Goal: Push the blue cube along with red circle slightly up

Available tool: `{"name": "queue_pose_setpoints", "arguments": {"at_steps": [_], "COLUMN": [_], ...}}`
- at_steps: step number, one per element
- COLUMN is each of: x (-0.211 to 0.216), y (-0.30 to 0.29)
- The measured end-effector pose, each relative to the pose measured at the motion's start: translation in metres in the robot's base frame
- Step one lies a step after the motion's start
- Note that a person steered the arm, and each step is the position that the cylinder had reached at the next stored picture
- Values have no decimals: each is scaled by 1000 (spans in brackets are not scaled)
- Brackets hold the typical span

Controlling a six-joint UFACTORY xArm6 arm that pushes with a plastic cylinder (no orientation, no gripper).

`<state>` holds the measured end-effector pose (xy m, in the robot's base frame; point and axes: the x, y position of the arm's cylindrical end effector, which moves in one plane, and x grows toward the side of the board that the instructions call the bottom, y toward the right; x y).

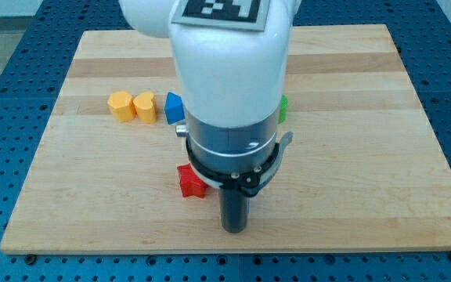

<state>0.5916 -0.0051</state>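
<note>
The blue block sits well above my tip, toward the view's left, partly hidden by the arm. I see no red circle; a red block lies just upper-left of my tip. Yellow blocks sit left of the blue; a green block peeks out upper-right.
</note>
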Motion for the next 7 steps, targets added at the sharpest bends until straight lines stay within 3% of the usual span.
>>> {"name": "queue_pose_setpoints", "arguments": {"at_steps": [3, 6, 7], "x": [-34, -102, -95], "y": [5, 40, 39]}}
